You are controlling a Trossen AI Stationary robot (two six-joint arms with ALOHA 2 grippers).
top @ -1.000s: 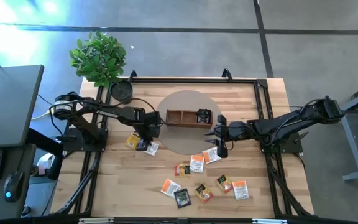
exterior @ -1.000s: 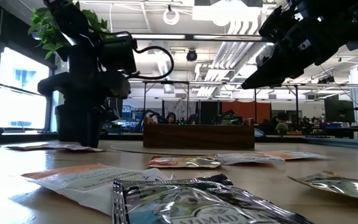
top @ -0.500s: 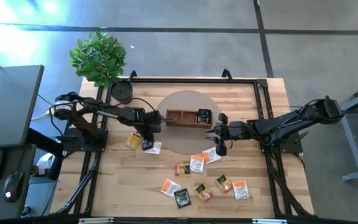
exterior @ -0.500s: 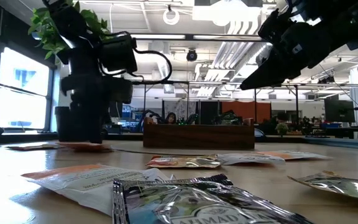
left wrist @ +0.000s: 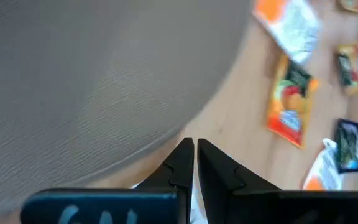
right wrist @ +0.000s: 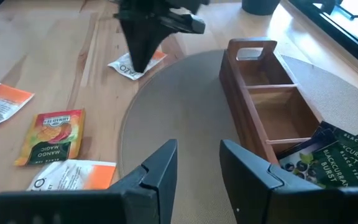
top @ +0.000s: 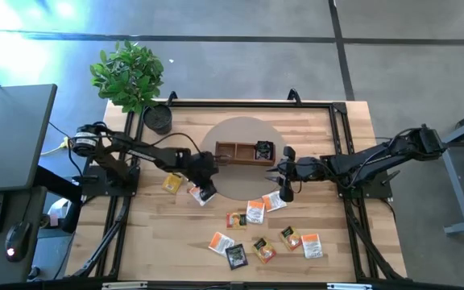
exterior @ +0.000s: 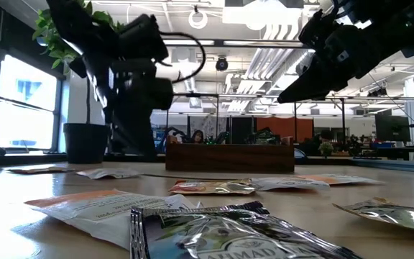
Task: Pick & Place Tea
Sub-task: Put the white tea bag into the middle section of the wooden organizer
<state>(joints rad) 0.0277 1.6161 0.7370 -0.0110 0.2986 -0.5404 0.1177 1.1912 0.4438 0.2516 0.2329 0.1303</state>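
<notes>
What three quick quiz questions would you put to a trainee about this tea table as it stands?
1. True or false: the right gripper is open.
2. What does the wooden tray stand on? A: bare wood. B: the round grey mat. C: a plant pot.
3. Fill in: the packets lying in the tray's end compartment are ___ in colour.
Key: 1 true; 2 B; 3 black.
</notes>
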